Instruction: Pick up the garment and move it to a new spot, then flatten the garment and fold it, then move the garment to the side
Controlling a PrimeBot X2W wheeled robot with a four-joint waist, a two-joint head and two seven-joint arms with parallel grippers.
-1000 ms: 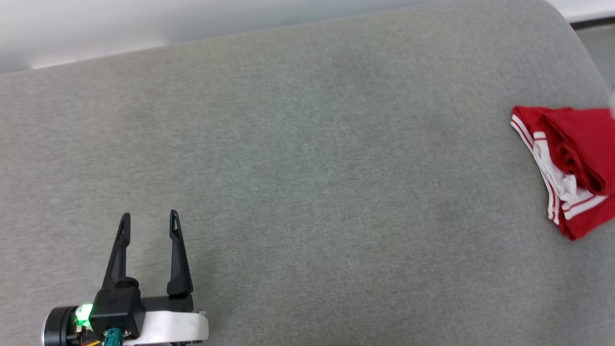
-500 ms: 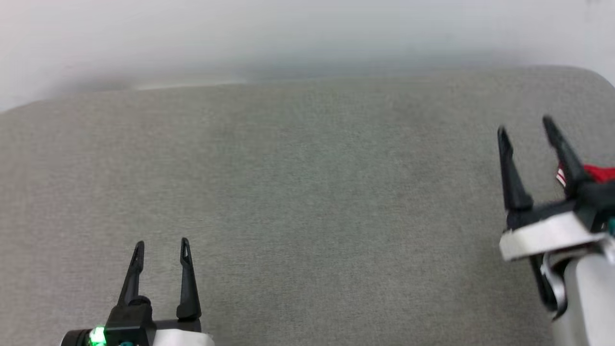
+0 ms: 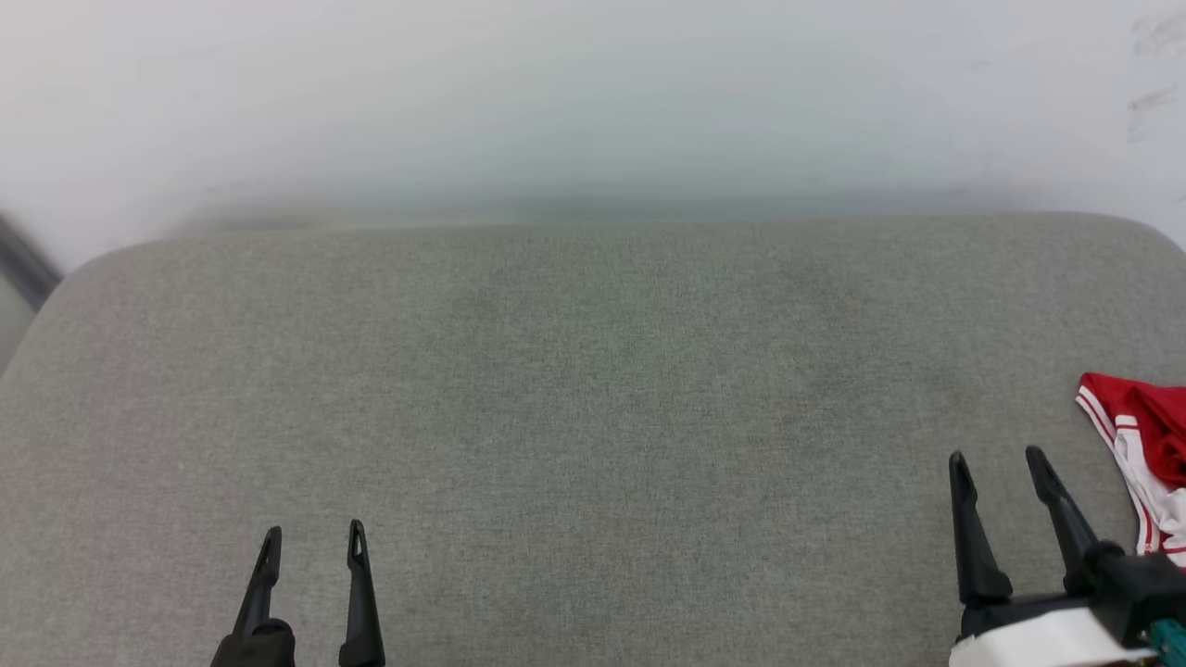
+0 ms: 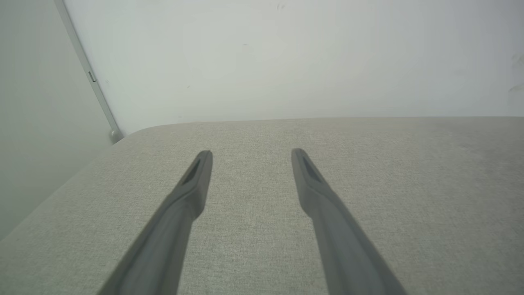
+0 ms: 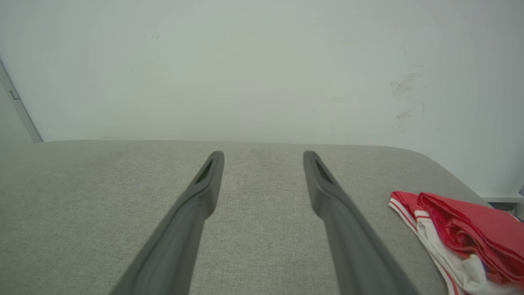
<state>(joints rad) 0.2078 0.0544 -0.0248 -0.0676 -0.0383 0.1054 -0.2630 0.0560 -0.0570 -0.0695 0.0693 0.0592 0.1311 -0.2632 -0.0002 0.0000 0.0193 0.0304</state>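
While the head camera has swung round and tilted up, so that the whole picture has shifted, the wide grey woven-fabric padded surface [image 3: 593, 417] now lies square before the robot with the pale plain wall [image 3: 593, 93] behind it. That shift belongs to the camera, not to the things.

A real change is the right arm. Half a second ago it stood raised in front of the cloth; now it sits low at the lower right, drawn back. I judge that the work is about finished, with the piece left at the side and both arms back at rest.

The red soft jersey garment with white sleeve and red-and-white stripe trim [image 5: 462, 233] lies at the far right end of the surface, near its rounded corner. It is gathered into a small, rumpled fold, and no number shows.

The right gripper [image 3: 995, 459], just beside the cloth but apart from it, has its fingers spread and empty. The left gripper [image 3: 313, 534], well apart from it, is likewise parted and holds nothing.
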